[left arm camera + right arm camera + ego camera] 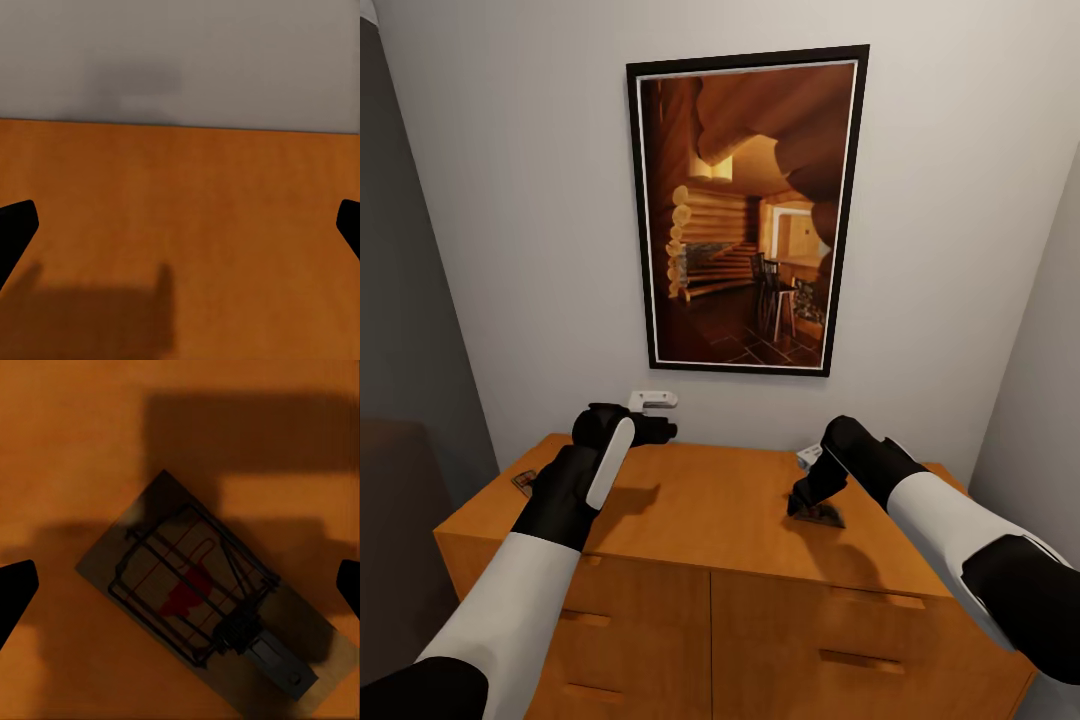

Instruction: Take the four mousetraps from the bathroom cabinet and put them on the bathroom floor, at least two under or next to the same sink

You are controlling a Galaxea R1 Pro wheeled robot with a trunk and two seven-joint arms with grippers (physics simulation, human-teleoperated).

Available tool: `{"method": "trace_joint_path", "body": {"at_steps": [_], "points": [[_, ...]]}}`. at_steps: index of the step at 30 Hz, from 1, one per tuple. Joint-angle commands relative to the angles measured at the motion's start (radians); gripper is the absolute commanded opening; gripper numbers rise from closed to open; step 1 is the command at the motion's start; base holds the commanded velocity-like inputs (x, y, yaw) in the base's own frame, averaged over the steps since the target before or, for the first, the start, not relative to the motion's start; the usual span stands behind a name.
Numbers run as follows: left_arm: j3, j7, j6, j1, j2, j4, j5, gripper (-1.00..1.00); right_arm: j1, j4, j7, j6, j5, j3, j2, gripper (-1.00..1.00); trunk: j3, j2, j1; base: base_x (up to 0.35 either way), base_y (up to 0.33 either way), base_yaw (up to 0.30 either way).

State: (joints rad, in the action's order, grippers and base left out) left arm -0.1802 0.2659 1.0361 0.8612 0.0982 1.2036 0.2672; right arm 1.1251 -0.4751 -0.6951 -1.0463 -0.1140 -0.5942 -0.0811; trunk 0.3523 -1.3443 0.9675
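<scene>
A mousetrap, a brown board with dark wire parts, lies on the top of the orange-brown cabinet toward its right. My right gripper hangs just above it, pointing down. In the right wrist view the mousetrap lies diagonally between the spread fingertips, so the gripper is open and not touching it. A second mousetrap peeks out at the cabinet's left edge beside my left forearm. My left gripper hovers over the back left of the top, open and empty, facing the wall.
A framed picture of a log cabin hangs on the wall behind the cabinet. A small white fitting sits on my left gripper just above the cabinet top. Drawer fronts with bar handles face me. Walls close in left and right.
</scene>
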Motion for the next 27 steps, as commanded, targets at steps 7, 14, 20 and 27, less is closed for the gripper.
{"method": "trace_joint_path", "body": {"at_steps": [7,14,20,27], "points": [[-0.001,0.010,0.003,0.001,0.000,0.001,0.010,1.00,0.001,-0.002,-0.009,-0.001,-0.011,-0.004,-0.005,1.00,0.001,-0.001,0.000,0.000,0.000,0.000],[-0.001,0.010,0.003,0.001,0.000,0.001,0.010,1.00,0.001,-0.001,-0.002,-0.001,-0.012,-0.005,-0.007,1.00,0.001,-0.001,0.000,0.000,0.000,0.000],[-0.001,0.010,0.002,0.001,0.001,0.002,0.010,1.00,0.001,0.003,0.003,-0.001,-0.012,-0.007,-0.008,1.00,0.001,-0.001,0.000,0.000,0.000,0.000],[-0.001,0.010,0.003,0.001,0.000,0.001,0.010,1.00,0.001,0.005,0.003,-0.001,-0.012,-0.007,-0.008,1.00,0.001,-0.001,0.000,0.000,0.000,0.000]]}}
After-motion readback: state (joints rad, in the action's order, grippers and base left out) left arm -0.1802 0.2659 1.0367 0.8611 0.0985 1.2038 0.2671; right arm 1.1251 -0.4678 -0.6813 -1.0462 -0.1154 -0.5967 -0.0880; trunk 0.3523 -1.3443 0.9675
